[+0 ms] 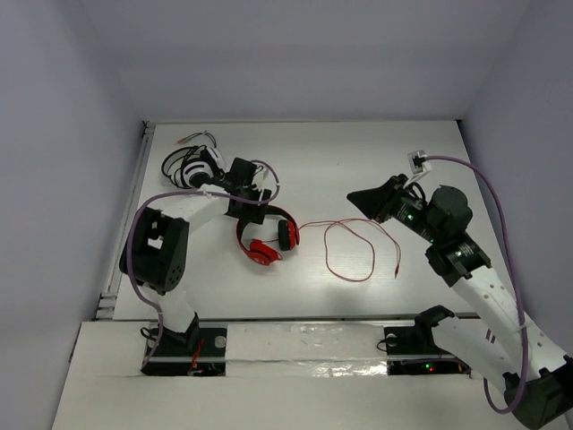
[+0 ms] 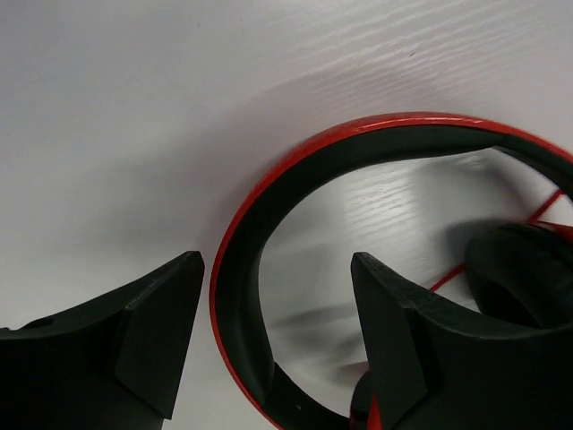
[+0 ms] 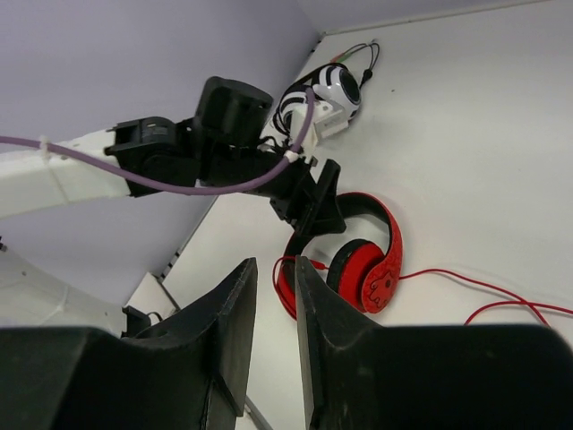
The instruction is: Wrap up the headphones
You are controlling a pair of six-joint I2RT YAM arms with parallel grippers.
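Currently left gripper (image 2: 276,269) low, jaws open astride headphones (image 2: 403,134) headband; right gripper (image 3: 273,269) raised, slightly parted, empty.

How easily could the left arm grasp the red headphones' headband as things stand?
Probably easily: the left fingers stand open astride the red headband, with nothing visible blocking them.

black-and-white headphones (image 1: 195,167): far-left corner of table | table (image 1: 358,161): white | walls (image 1: 54,134): pale lilac

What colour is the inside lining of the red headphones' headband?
Black: the headphones have a red shell with black lining. Left wrist view shows it best.
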